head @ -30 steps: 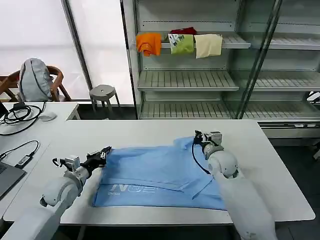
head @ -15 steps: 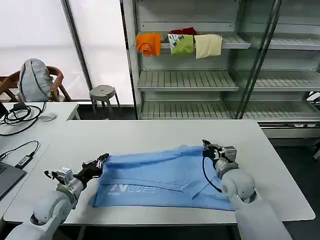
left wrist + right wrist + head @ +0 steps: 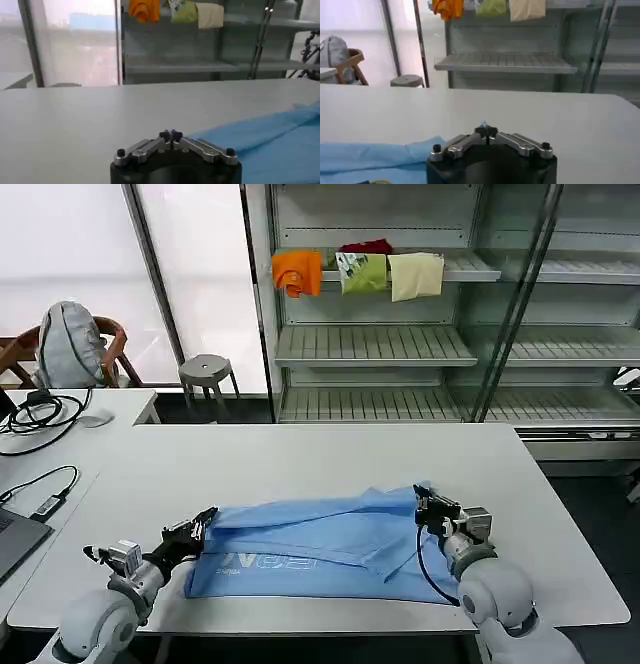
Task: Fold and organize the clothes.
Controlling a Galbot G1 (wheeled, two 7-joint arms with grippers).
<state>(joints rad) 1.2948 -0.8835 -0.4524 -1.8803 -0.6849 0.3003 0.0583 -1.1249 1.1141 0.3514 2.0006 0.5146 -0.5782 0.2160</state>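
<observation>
- From the head view I see a light-blue T-shirt (image 3: pixel 320 546) lying partly folded on the white table (image 3: pixel 300 459), near the table's front edge, between my two arms.
- My left gripper (image 3: pixel 200 524) is at the shirt's left end, low over the table; its jaws are pinched together on the fabric edge.
- My right gripper (image 3: pixel 428 506) is at the shirt's right end, jaws likewise clamped on a small peak of blue cloth.
- The left wrist view adds a close look the head view lacks: the left gripper (image 3: pixel 171 135) fingertips meet, and blue fabric (image 3: pixel 270 145) spreads away from them across the tabletop.
- The right wrist view shows the right gripper (image 3: pixel 485 131) tips closed with a sliver of blue cloth poking up between them, and more shirt (image 3: pixel 375 156) lying flat beside it.
- Whitish lettering (image 3: pixel 265 562) runs along the shirt's near left part in the head view; I cannot read it.
- The head view takes in a metal shelving unit (image 3: pixel 400 344) behind the table, holding orange (image 3: pixel 297 271), green (image 3: pixel 363 271) and cream (image 3: pixel 416 274) folded garments, plus a stool (image 3: pixel 206 370) and a chair with a grey backpack (image 3: pixel 68 344).
</observation>
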